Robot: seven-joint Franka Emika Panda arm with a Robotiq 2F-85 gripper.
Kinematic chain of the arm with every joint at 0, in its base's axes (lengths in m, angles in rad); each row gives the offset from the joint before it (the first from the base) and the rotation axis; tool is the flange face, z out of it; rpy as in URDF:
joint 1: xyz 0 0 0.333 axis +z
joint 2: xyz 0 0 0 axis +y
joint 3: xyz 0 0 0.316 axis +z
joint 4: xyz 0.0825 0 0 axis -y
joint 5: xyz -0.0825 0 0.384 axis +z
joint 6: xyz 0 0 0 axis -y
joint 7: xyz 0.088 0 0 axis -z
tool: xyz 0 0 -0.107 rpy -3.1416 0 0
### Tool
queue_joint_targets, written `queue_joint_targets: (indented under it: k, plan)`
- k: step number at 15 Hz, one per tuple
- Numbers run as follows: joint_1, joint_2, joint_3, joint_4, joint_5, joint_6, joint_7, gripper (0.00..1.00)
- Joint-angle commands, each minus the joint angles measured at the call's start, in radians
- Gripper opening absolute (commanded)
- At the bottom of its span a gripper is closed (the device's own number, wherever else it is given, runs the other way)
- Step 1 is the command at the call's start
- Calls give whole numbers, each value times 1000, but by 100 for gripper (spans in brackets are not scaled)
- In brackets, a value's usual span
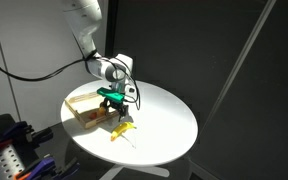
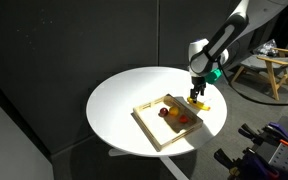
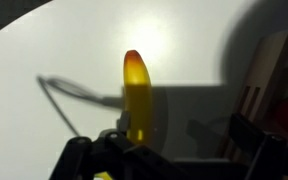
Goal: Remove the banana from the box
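The banana (image 3: 137, 95) is small and yellow and lies on the round white table (image 1: 164, 120), outside the box. It shows in both exterior views (image 1: 122, 131) (image 2: 202, 103), just beyond the box's rim. The box (image 1: 82, 104) (image 2: 156, 131) is a shallow light-wood tray, and its edge shows at the right of the wrist view (image 3: 272, 70). My gripper (image 1: 116, 110) (image 2: 196, 94) (image 3: 179, 150) hangs just above the banana. Its fingers are spread wide, and the banana's near end lies below them, without being clamped.
Small red and dark round items (image 2: 174, 114) lie inside the box. The table's edge (image 2: 216, 125) is close to the banana. A wooden armchair (image 2: 276, 70) and dark equipment (image 1: 9, 140) stand off the table. A black cable (image 1: 44, 72) runs to the arm.
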State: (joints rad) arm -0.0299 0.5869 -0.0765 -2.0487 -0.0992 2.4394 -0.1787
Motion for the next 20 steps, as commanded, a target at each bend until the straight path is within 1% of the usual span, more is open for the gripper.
queue_joint_targets:
  k: [1,4,12,20]
  plan:
    - [8,-84,8,-41,-29,-68,25,100]
    - [17,-128,16,-62,-39,-79,21,100]
    - [60,-235,49,-159,-51,-37,49,100]
    - [90,-347,80,-263,-38,64,102,100]
